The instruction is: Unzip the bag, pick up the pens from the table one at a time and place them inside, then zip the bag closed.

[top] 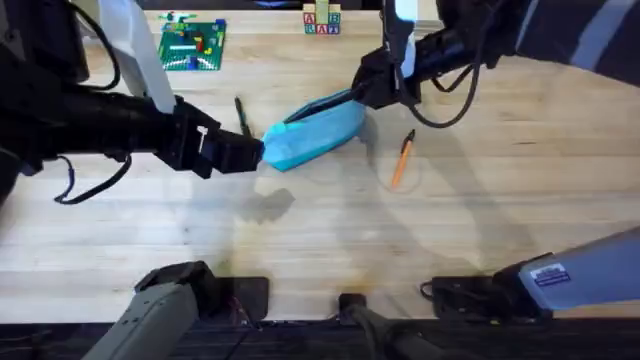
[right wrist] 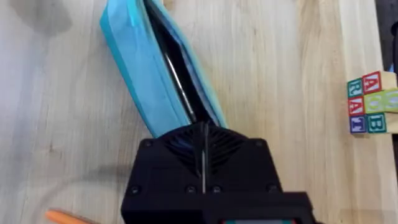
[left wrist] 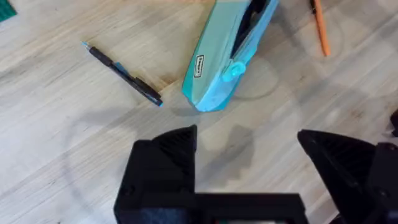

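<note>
The right pincer (top: 372, 88) is clamped on the far end of the light blue bag (top: 312, 133), seen from overhead near the middle of the desk (top: 320, 230), while the left pincer (top: 250, 152) hovers at the bag's near end, at about 8 o'clock from it. The orange pen (top: 402, 160) lies at 3 o'clock of the bag, the dark pen (top: 241, 113) at 10 o'clock, both on the wood.

From the left wrist, that pincer's fingers (left wrist: 168, 149) stand spread and empty just short of the bag (left wrist: 224, 62), whose zipper gapes dark along its top; the dark pen (left wrist: 122, 73) lies beside it.

From the right wrist, the fingers (right wrist: 204, 146) are closed on the bag's end (right wrist: 140, 81), its mouth unzipped.

The unzipping looks done; the loading step appears next, calling for the free left pincer to take the nearby dark pen.
</note>
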`<state>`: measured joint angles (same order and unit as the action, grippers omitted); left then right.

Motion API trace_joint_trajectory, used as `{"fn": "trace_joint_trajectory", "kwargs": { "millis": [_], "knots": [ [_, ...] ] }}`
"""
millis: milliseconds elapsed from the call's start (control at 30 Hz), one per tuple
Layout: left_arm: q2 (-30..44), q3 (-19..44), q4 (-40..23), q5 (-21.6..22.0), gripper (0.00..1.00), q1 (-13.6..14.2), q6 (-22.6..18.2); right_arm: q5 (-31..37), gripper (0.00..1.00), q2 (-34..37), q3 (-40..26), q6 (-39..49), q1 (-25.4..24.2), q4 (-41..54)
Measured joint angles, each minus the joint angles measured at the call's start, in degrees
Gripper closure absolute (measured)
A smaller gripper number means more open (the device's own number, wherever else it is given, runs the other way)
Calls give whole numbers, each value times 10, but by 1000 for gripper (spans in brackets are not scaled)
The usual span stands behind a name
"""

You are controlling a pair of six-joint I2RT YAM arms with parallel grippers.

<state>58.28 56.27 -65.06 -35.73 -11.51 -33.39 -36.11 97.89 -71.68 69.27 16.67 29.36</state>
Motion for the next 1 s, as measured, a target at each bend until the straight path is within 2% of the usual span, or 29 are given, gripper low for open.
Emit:
{"fn": "trace_joint_trajectory", "kwargs": {
  "millis": [400,1000],
  "knots": [
    [0,0,-1,0,4,0,0,-9,973,13,0,13,0,-11],
    [0,0,-1,0,5,0,0,-17,973,80,-2,15,7,-39]
  ]
}}
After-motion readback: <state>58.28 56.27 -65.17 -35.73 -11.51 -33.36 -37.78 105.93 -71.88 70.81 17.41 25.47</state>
